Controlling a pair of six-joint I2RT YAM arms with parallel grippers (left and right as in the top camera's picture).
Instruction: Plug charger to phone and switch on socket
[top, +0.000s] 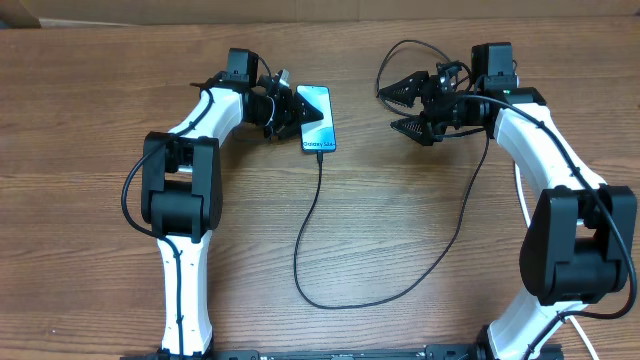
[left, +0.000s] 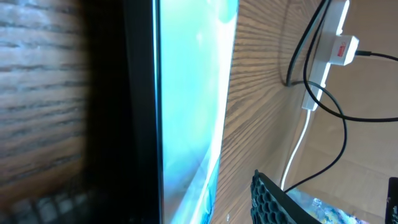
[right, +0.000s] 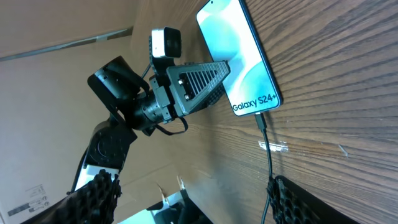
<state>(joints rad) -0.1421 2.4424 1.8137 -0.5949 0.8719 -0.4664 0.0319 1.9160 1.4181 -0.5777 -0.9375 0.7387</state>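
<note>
The phone (top: 317, 118) lies flat, with the charger (right: 261, 122) apparently seated in its Galaxy end. The left gripper (top: 284, 108) braces the phone's left edge; its fingers are partly open. The right gripper (top: 402, 107), right of the phone, has its fingers spread and empty, ready for the socket (left: 333, 43)

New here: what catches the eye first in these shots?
The phone glows light blue in the upper middle of the overhead view. The black charger looks plugged into its Galaxy end and loops away below it. The left gripper crowds the phone's left edge, and the right gripper hangs open to its right.
</note>
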